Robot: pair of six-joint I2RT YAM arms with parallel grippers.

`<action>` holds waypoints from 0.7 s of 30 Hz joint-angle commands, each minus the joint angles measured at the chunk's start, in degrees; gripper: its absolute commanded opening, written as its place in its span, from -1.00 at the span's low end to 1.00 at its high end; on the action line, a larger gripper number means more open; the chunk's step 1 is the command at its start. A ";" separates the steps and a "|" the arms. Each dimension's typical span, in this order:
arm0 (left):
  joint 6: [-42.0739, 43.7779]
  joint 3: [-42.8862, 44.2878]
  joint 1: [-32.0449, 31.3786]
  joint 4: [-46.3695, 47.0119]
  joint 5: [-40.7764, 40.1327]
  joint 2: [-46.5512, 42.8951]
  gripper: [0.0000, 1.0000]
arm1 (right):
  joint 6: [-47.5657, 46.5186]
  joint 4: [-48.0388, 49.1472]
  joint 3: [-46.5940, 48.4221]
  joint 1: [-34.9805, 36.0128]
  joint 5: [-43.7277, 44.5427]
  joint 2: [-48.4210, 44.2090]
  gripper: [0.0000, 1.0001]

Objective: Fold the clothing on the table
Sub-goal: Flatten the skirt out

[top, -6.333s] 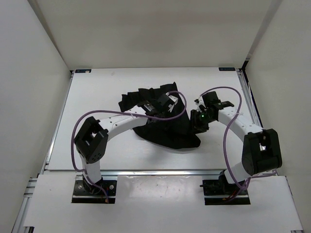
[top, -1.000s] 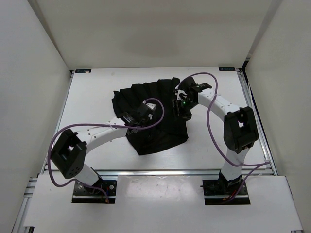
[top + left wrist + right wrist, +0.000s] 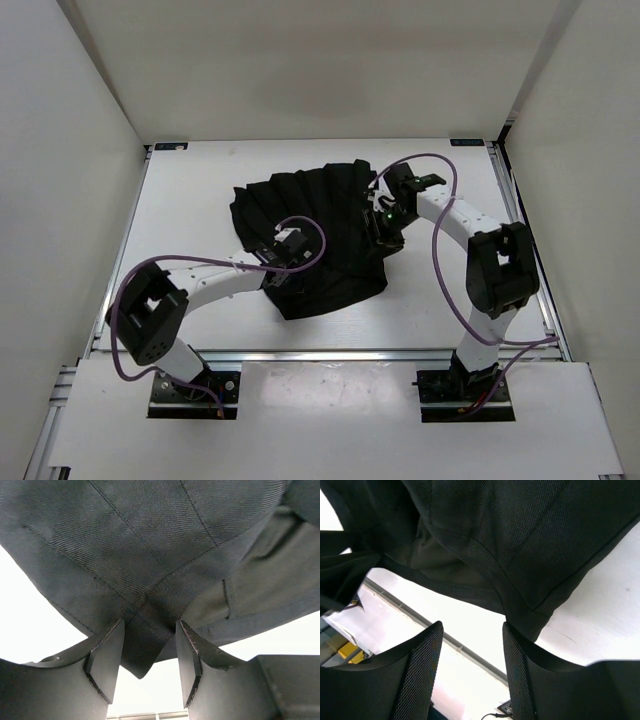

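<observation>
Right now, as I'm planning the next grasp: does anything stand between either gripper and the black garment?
Nothing visible does. The left gripper stands open astride a corner of the clothing, and the right gripper, also open, sits at its edge with fabric by one finger. Only bare table lies around.

The clothing [image 3: 165,555] is matt black twill-woven cloth; the table [image 3: 190,200] is smooth, matt white.

Plain white walls [image 3: 300,60] behind and to both sides, a white panel [image 3: 330,420] along the near edge
</observation>
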 commanded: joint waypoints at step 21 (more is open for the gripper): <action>0.36 4.14 0.51 -1.75 -0.81 -6.92 -1.00 | -3.74 -1.50 -4.24 9.69 -4.42 -0.87 0.08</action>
